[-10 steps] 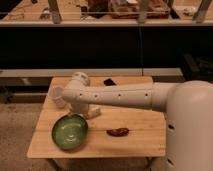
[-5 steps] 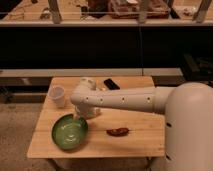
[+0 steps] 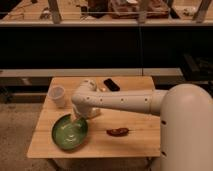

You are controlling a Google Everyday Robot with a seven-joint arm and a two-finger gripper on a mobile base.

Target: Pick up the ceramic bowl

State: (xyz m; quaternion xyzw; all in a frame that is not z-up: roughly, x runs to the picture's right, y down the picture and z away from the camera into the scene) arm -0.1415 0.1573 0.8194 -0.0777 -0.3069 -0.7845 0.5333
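Wooden table (image 3: 136,144) | ceramic bowl (image 3: 69,133) round, no long axis, mouth up | pincer (image 3: 80,118) at its far rim, grip unclear

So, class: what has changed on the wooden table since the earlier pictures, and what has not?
The white arm drew back rightward, uncovering the small white cup, and its tool came down to the far rim of the wide glossy green ceramic bowl. Nothing visibly grasped. Bowl, cup and small red object stayed put.
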